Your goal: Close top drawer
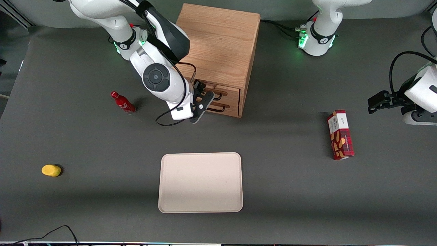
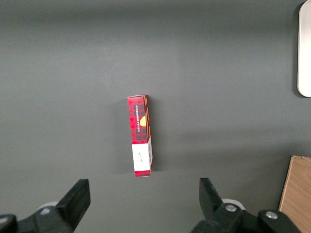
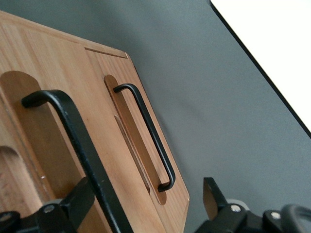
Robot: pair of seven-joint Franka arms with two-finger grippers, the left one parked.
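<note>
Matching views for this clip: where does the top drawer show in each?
Front view: top drawer, in the cabinet's front, beside the gripper.
Right wrist view: its handle between the open fingers.
Left wrist view: not shown.
Shared landmark: the tray.

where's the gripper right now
The gripper is at the front of the wooden cabinet, fingers open at the top drawer and its black handle, farther from the camera than the tray.
</note>
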